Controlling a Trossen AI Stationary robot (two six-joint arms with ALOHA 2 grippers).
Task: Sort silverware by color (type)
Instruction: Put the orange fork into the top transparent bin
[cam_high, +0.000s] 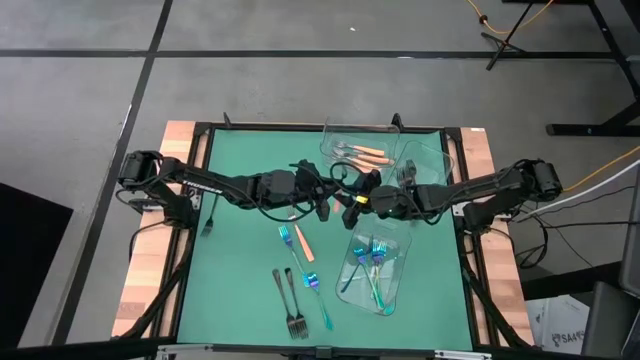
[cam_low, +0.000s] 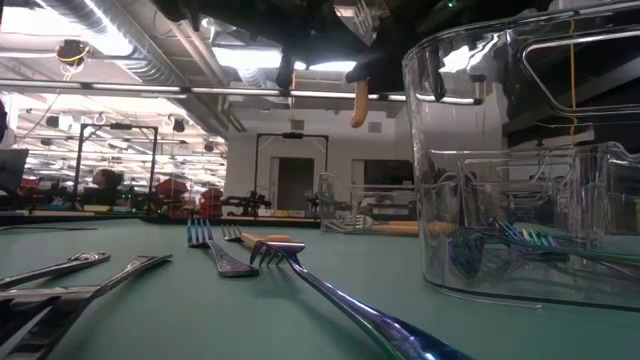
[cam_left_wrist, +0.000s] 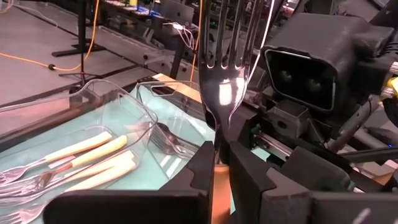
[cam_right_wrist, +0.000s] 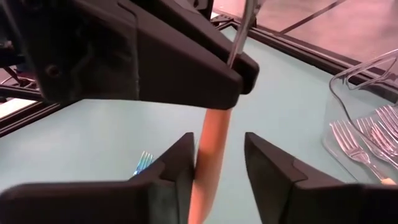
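Note:
My left gripper (cam_left_wrist: 222, 158) is shut on an orange-handled fork (cam_left_wrist: 224, 74) above the table's middle (cam_high: 340, 200). The fork stands upright, silver head up, and its orange handle (cam_low: 358, 103) hangs down. My right gripper (cam_right_wrist: 219, 155) is open and comes from the right (cam_high: 358, 203). Its fingers stand on either side of the orange handle (cam_right_wrist: 211, 149); whether one touches it I cannot tell. Loose forks lie flat on the green mat: a blue one (cam_high: 288, 240), an orange one (cam_high: 303, 243), two dark ones (cam_high: 291, 303) and another blue one (cam_high: 318, 297). My left gripper pinches the fork between its two fingers at the silver neck (cam_left_wrist: 217, 134), just above where the orange handle begins. The fingers come about level from the table's left and lie across the fork. The fork is lifted clear and upright, head above the fingers and handle below.
Three clear trays stand on the mat: a far one holding orange forks (cam_high: 352, 150), a right one holding dark forks (cam_high: 425, 165) and a near one holding blue forks (cam_high: 372, 272). One dark fork (cam_high: 208, 226) lies at the mat's left edge. The mat's near left part is bare.

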